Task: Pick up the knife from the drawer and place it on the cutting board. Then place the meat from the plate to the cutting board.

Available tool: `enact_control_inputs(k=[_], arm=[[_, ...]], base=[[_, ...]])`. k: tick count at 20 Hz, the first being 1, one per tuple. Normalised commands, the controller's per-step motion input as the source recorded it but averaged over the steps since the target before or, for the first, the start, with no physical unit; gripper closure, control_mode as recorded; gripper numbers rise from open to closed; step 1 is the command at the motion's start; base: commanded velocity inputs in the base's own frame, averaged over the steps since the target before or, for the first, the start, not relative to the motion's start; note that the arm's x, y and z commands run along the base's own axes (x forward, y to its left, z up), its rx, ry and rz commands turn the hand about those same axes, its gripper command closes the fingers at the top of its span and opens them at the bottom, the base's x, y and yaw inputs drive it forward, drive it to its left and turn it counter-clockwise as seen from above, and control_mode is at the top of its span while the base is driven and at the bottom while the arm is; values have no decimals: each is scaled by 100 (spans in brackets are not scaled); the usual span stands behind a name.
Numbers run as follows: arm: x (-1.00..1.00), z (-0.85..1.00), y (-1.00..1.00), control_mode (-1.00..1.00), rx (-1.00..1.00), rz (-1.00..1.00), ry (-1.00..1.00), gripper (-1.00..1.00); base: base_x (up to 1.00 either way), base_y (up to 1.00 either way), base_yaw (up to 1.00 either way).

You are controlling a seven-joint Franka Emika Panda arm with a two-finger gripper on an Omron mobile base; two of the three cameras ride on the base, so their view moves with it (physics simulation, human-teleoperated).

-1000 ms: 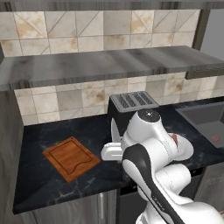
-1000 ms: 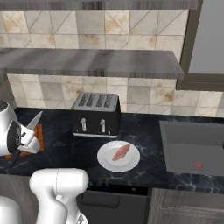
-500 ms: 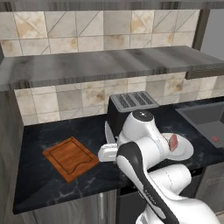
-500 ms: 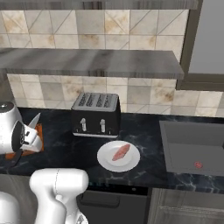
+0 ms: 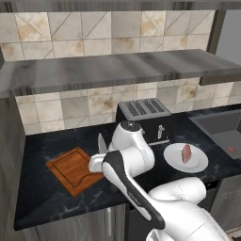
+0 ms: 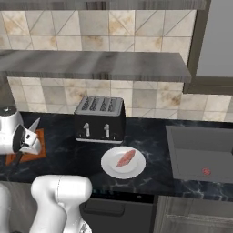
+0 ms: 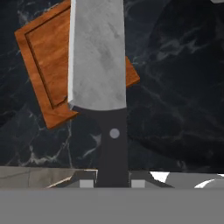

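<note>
- Leftward travel is the change since a second ago: the arm's white wrist, which sat in front of the toaster, now hangs closer to the board, carrying the knife with it.
- Nothing else on the counter has shifted, and the camera views are framed as before.
- The two-finger gripper (image 7: 112, 183) is clamped on the black handle of the small kitchen knife with a pale silver-grey pointed blade (image 7: 98, 65); the dark finger tips press the handle's end from either side.
- In the hand view the blade points away from the gripper and lies across one corner of the flat rectangular reddish-brown wooden cutting board with a darker rim (image 7: 48, 57), well above it, not touching.
- From the left base view the knife (image 5: 101, 143) stands blade-up just beside the board (image 5: 73, 168), which lies on the black marbled stone counter (image 5: 42, 197).
- From the right base view the blade (image 6: 33, 125) angles upward over the board's visible orange corner (image 6: 38, 144).
- Behind the arm stands a black four-slot toaster (image 6: 101, 119).
- To its right rests a round white plate (image 6: 110, 164) bearing a pinkish-red slab of meat (image 6: 125, 158), untouched.
- A dark recessed sink (image 6: 200, 152) lies at the far right.
- Judgement: the knife is out of the drawer and nearly over its target, so lowering and releasing it remains, then the meat's move.
</note>
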Motion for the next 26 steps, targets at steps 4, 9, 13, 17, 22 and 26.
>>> enact_control_inputs(k=[4, 9, 13, 17, 22, 26], arm=[[63, -26, 74, -100, -7, 0, 7, 100], [58, -26, 67, -100, -5, 0, 5, 100], [53, -24, 58, -100, -3, 0, 6, 100], [51, -23, 51, -100, -4, 0, 8, 100], [41, -30, 37, -100, -3, 0, 9, 100], [38, -32, 23, -100, -1, 0, 7, 100]], base=[[0, 0, 0], [0, 0, 0], [0, 0, 0], [0, 0, 0], [0, 0, 0], [0, 0, 0]])
